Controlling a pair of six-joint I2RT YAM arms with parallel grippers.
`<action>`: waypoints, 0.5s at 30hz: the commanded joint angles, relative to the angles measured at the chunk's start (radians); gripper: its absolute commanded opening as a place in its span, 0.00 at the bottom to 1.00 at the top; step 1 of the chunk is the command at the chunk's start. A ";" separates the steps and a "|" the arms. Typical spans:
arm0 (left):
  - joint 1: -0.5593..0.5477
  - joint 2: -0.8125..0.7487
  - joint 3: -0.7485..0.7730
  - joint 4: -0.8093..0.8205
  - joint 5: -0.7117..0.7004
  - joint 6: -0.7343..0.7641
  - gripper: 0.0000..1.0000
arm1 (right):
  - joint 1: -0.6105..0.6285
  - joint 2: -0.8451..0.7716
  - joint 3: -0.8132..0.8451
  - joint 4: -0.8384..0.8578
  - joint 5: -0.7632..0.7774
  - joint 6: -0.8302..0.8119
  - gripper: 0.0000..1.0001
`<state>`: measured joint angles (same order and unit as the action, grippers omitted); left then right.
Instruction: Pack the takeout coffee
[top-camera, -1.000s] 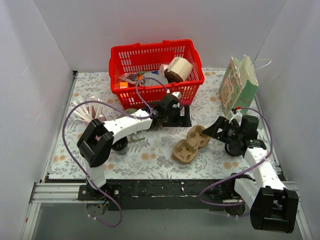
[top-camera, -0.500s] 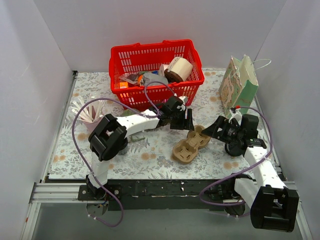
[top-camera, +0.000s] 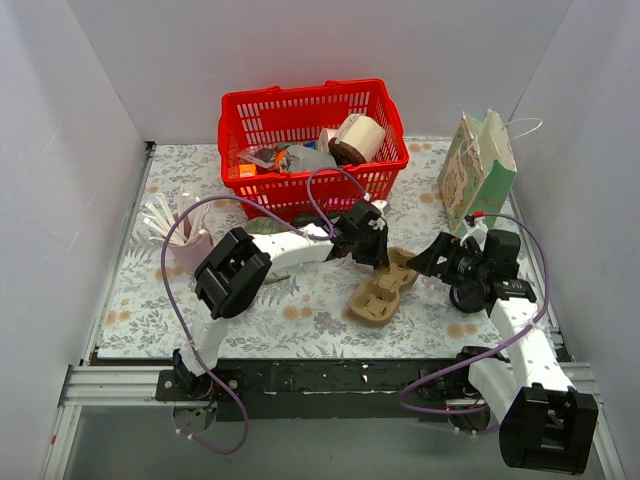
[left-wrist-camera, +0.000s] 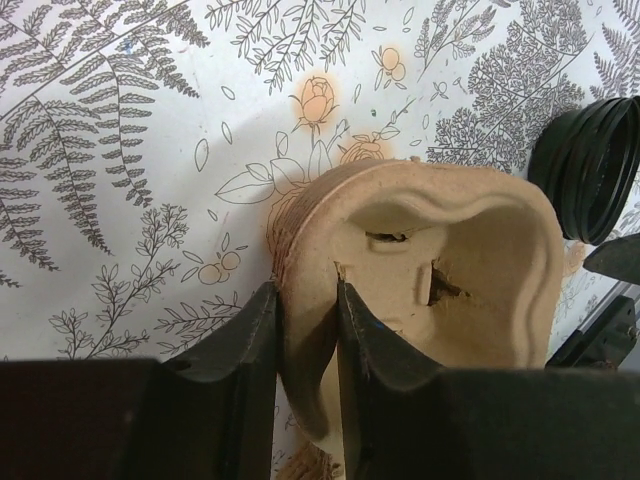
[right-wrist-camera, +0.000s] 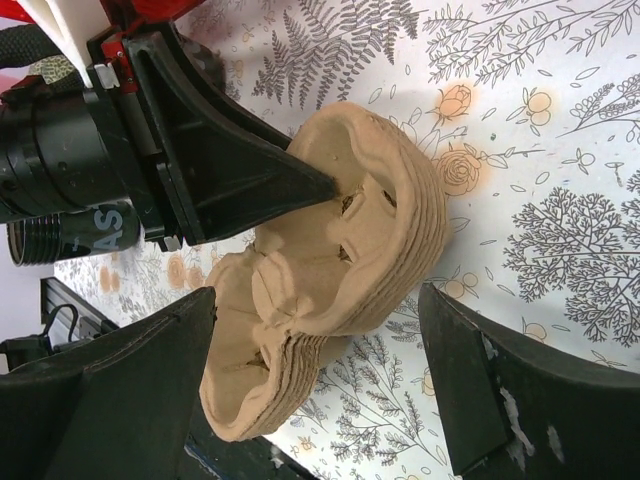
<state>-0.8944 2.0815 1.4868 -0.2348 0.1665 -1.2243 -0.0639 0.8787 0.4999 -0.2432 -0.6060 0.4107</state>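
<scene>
Pulp-moulded brown cup carrier (left-wrist-camera: 440, 270): light, stiff, easily crushed. The left hand (left-wrist-camera: 305, 290) pinches its thin rim wall, a sound hold; the right hand (right-wrist-camera: 315, 300) gapes wide alongside.

Both arms look alike to me: white shells along the links, chunky black housings at each joint. A purple cable (top-camera: 163, 265) loops loosely off the left arm (top-camera: 290, 250), and another purple cable (top-camera: 541, 275) off the right arm (top-camera: 525, 340). The left pincer (left-wrist-camera: 305, 310) has matte-black fingers (left-wrist-camera: 240, 360). The right pincer (right-wrist-camera: 315, 300) has black fingers (right-wrist-camera: 470, 390) flecked with white scuffs.
</scene>
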 joint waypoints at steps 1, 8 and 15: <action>-0.001 -0.024 0.020 -0.020 -0.036 0.017 0.11 | 0.001 -0.023 0.034 -0.005 0.005 -0.015 0.90; -0.006 -0.032 0.001 -0.017 -0.027 0.009 0.00 | 0.003 0.025 0.051 0.090 -0.047 0.017 0.90; -0.012 -0.031 0.000 -0.014 -0.013 0.006 0.00 | 0.003 0.083 0.054 0.127 -0.089 0.019 0.89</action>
<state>-0.8997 2.0815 1.4876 -0.2344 0.1616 -1.2205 -0.0639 0.9455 0.5106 -0.1810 -0.6525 0.4225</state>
